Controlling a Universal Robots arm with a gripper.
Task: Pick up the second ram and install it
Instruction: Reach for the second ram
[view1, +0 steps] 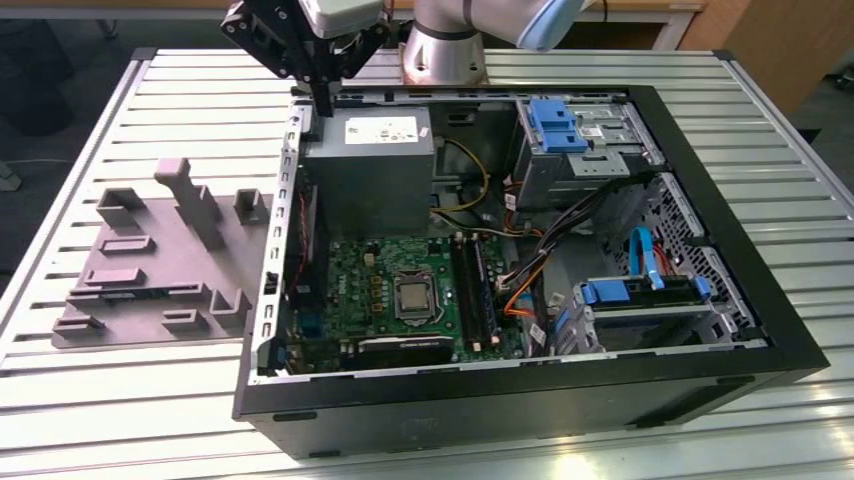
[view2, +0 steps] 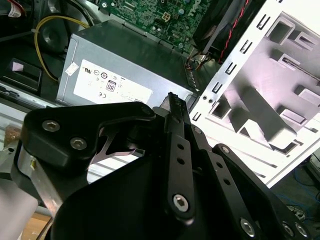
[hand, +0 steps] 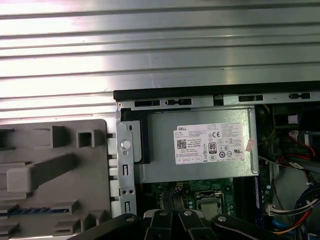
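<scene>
Exterior view's left: the grey ridged plastic fixture plate (view1: 147, 300); the first wrist view shows the second ram, a thin dark blue-green stick (hand: 32, 210), lying in it. The black gripper (view1: 323, 108), closed on nothing, hovers over the open black computer case (view1: 534, 415); a closed descent could knock the case.

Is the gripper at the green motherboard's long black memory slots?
No; the gripper hangs by a corner of the grey metal power supply box.

A white label (hand: 212, 144) lay on the top face of the grey power supply (hand: 160, 150), seen in all three views. It carried lines of black print, barcode blocks and a row of certification marks.
</scene>
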